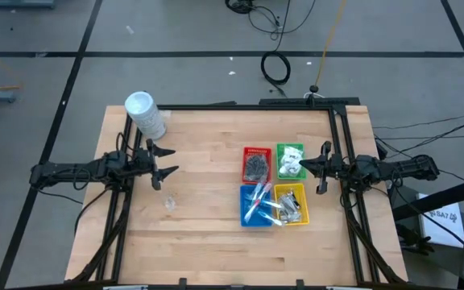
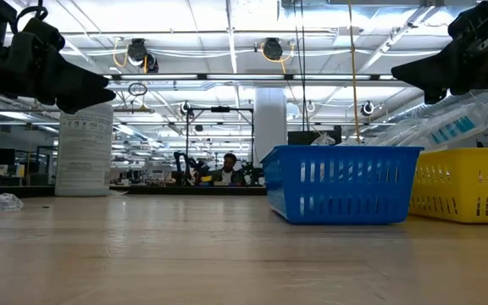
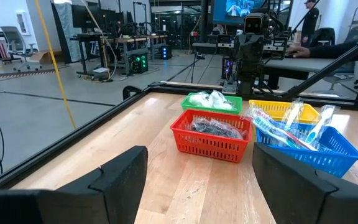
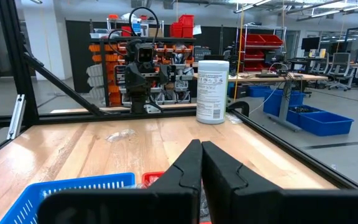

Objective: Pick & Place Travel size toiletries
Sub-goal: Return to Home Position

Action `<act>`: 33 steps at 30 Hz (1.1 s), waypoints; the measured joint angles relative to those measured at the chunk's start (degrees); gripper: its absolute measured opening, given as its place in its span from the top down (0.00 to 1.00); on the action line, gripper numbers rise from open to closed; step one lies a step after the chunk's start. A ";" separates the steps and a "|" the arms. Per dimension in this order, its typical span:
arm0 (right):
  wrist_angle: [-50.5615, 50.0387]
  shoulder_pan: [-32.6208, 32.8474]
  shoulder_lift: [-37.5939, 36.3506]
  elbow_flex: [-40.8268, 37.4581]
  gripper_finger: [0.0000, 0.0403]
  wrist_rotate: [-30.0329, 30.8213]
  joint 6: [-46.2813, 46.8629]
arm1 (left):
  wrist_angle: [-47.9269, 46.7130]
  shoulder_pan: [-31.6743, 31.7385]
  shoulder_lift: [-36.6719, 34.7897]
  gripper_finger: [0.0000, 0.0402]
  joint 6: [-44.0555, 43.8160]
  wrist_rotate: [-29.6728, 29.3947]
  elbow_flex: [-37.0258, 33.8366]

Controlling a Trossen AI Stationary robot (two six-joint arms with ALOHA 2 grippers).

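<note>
Slim clear-wrapped blue-and-white sticks [image 1: 258, 201] lie in the blue square plastic tray [image 1: 244, 208]; dark grey round bundles [image 1: 255, 166] fill the adjoining red tray [image 1: 246, 151]. Left gripper [image 1: 170, 160], fingers spread, hovers well apart from the blue tray; right gripper [image 1: 302, 166], fingers together, hovers near it

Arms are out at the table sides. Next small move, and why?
Probably park both arms at home. The left gripper is open and empty, the right gripper is shut on nothing, and the toiletries lie in the trays. Besides a big white canister, only a clear scrap lies loose on the table; I can't tell what it is.
</note>
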 joint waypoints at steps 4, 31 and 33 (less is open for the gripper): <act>0.02 0.02 0.00 -0.01 1.00 0.01 0.00 | 0.00 0.00 0.01 0.31 0.00 -0.02 0.00; 0.02 0.00 0.00 0.00 1.00 0.02 0.00 | 0.02 0.00 0.02 0.29 0.00 -0.02 0.00; 0.02 0.02 0.00 0.00 1.00 0.00 0.00 | 0.02 -0.02 0.01 0.30 0.00 -0.02 0.00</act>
